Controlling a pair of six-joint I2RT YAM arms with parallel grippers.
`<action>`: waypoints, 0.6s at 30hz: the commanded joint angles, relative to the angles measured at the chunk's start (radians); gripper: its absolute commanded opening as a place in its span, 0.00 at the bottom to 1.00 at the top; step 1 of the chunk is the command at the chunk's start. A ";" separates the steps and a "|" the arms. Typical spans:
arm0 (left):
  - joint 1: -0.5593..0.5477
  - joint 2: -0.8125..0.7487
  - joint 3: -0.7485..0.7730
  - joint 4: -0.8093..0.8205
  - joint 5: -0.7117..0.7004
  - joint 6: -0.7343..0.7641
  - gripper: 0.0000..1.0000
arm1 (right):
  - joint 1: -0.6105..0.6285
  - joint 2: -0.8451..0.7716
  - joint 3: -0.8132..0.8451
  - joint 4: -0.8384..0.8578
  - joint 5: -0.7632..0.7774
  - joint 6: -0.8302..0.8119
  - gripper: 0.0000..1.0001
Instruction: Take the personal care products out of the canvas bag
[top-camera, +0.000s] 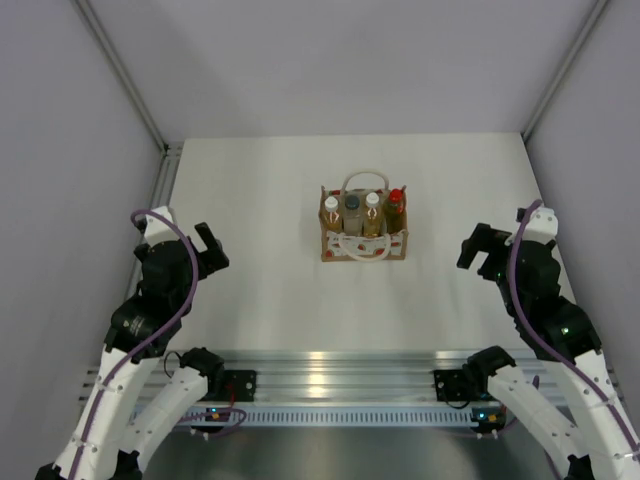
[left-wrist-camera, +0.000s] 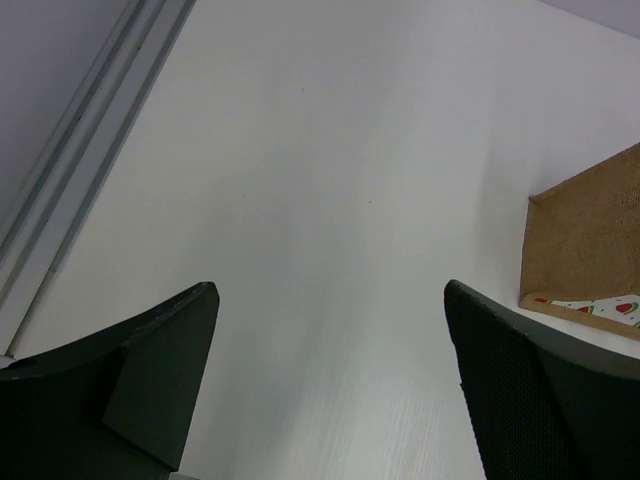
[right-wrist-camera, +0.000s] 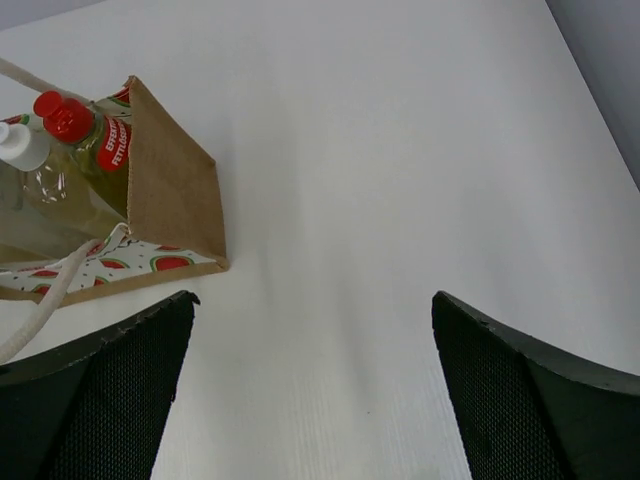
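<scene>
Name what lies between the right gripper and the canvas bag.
Bare white tabletop only, from right gripper to canvas bag; the top external view shows it.

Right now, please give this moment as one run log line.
left gripper: open, empty | right gripper: open, empty | canvas bag: upright, untouched | four bottles: all inside

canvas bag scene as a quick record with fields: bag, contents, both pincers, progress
bag: canvas bag upright, mid table
contents: four in a row, left to right: amber bottle, dark-capped bottle, second amber bottle, red-capped bottle
left pincer: open, empty, left of the bag, apart from it
right pincer: open, empty, right of the bag, apart from it
progress: nothing taken out yet
</scene>
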 joint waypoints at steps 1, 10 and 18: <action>0.005 -0.001 -0.008 0.015 -0.004 -0.007 0.98 | 0.004 -0.013 0.001 0.023 0.025 0.012 0.99; 0.005 0.000 0.004 0.013 -0.003 -0.059 0.99 | 0.003 -0.021 -0.019 0.055 -0.046 0.017 0.99; 0.005 0.052 0.017 0.074 0.259 -0.306 0.99 | 0.004 0.022 0.003 0.064 -0.098 -0.001 0.99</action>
